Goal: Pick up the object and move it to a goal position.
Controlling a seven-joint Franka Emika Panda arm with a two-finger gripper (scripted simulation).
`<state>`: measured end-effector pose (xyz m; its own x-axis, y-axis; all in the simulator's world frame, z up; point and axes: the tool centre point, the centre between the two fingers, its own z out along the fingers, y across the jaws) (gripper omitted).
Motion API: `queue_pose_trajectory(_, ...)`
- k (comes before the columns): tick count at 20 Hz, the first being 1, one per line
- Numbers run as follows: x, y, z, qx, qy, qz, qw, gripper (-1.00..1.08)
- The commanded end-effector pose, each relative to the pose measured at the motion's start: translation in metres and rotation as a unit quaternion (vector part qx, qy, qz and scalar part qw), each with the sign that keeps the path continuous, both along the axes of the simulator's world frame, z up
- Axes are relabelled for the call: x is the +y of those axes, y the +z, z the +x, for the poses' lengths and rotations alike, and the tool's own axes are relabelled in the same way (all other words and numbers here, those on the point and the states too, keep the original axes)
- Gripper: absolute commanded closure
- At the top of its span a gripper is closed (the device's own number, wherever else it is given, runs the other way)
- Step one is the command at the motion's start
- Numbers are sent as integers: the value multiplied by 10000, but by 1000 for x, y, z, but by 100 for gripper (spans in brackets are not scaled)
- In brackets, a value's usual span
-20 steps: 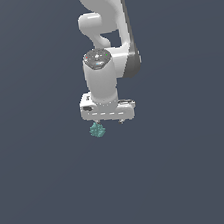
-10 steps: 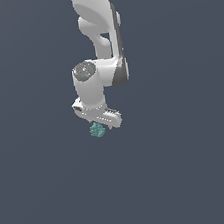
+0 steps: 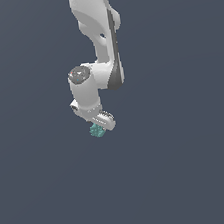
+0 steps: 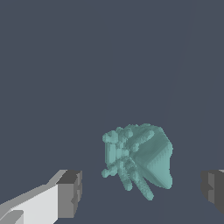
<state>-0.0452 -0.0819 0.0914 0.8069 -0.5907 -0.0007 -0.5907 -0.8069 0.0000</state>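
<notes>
Teal object (image 4: 140, 159) between the jaws — spread wide, clear gaps both sides, touching neither pad (image 4: 70, 194)

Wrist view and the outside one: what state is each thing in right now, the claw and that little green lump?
Gripper: open, fingers spread wide, one on each side of the object, gaps on both sides.
Object: between the fingers, not gripped; in the exterior view it sits just under the gripper.

My smooth white rounded arm (image 3: 93, 20) has dark joint seams (one grey disc cap); my white gripper (image 3: 99, 124) ends in grey fingertip pads (image 4: 70, 194).
</notes>
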Motion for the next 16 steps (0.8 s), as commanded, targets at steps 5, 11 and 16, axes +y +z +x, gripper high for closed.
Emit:
queue_pose_trajectory(5, 0, -4, 0, 0, -22, -1, 10000, -92)
queue_pose_trajectory(11, -1, -27, -2, -1, -41, -2, 10000, -92)
queue_pose_trajectory(16, -1, -47, -2, -2, -51, -3, 10000, -92)
